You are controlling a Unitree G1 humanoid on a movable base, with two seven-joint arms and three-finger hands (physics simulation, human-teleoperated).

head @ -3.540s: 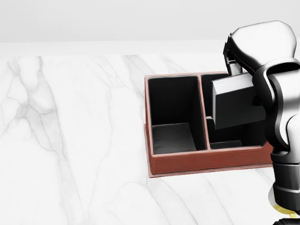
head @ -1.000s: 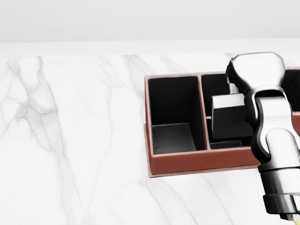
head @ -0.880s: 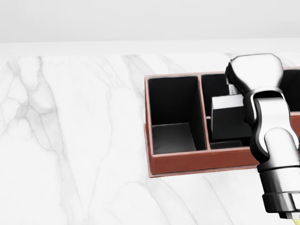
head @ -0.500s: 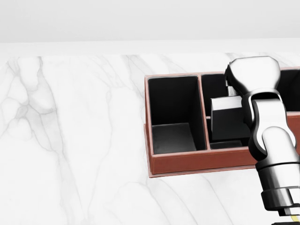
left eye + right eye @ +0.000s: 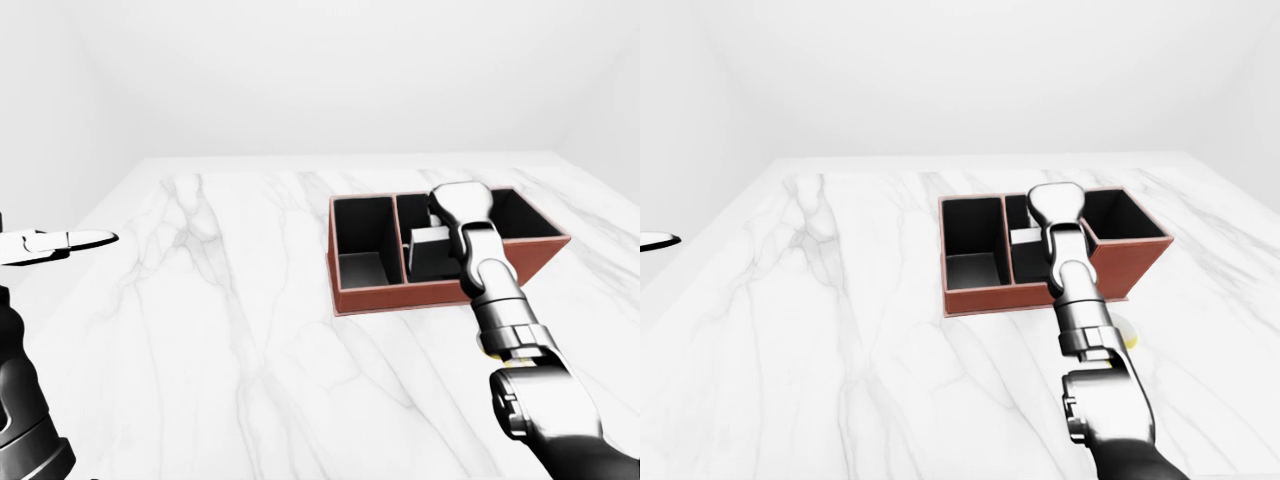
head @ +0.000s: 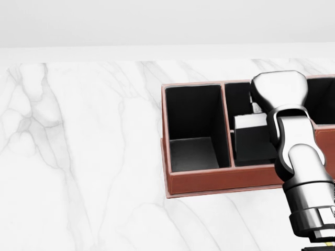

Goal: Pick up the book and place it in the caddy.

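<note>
Three compartments showed in the brown caddy, and the dark book stood low in the middle one beneath the right hand, whose fingers were hidden, so any grip was unclear; left hand idled well apart, fingers extended.

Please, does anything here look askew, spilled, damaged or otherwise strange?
Nothing stands out. The book sits upright in the middle compartment of the caddy, the right robot hand above it. The caddy looks whole on the marble table, and nothing is spilled.
</note>
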